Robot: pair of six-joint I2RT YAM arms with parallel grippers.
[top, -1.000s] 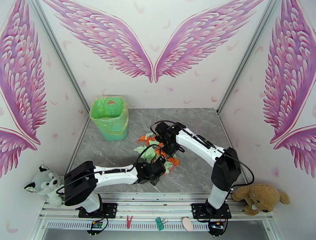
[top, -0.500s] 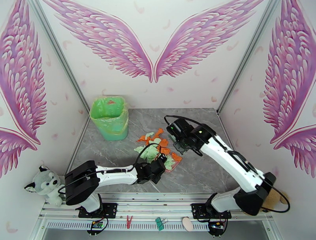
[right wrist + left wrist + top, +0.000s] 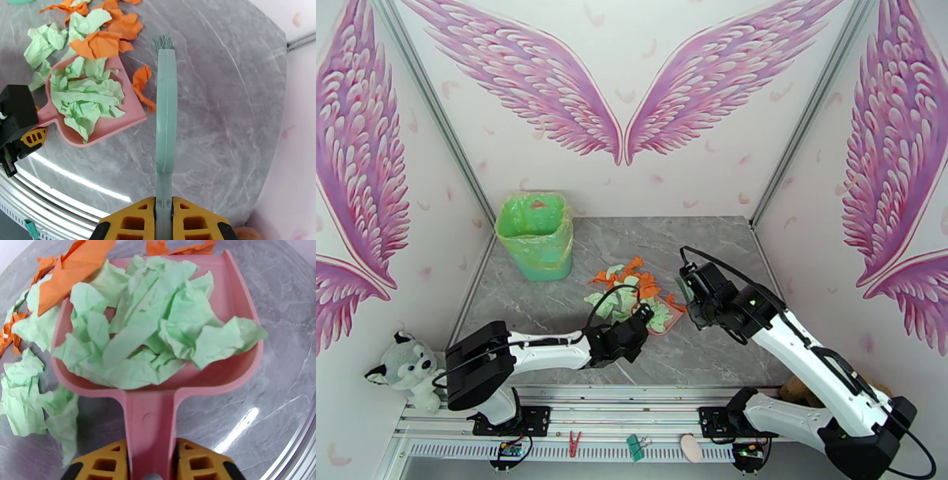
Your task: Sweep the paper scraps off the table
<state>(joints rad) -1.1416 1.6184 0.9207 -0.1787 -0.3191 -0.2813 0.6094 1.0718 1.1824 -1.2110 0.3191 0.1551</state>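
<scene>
Left hand [image 3: 151, 461] grips dustpan [image 3: 237, 370] (mint paper scraps [image 3: 158, 330] inside).

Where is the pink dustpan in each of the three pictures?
Top external: dustpan just right of centre, below the middle.
Left wrist: dustpan in the centre, handle reaching the bottom edge.
Right wrist: dustpan left of centre, beside the brush.
Shared landmark: the green paper scraps heaped inside it.

I see bare table [image 3: 727, 235] far right; paper scraps [image 3: 620, 286] and pink dustpan [image 3: 667, 320] clog the middle; the green bin [image 3: 535, 237] blocks the far-left corner; my left arm [image 3: 545, 350] bars the near edge
</scene>
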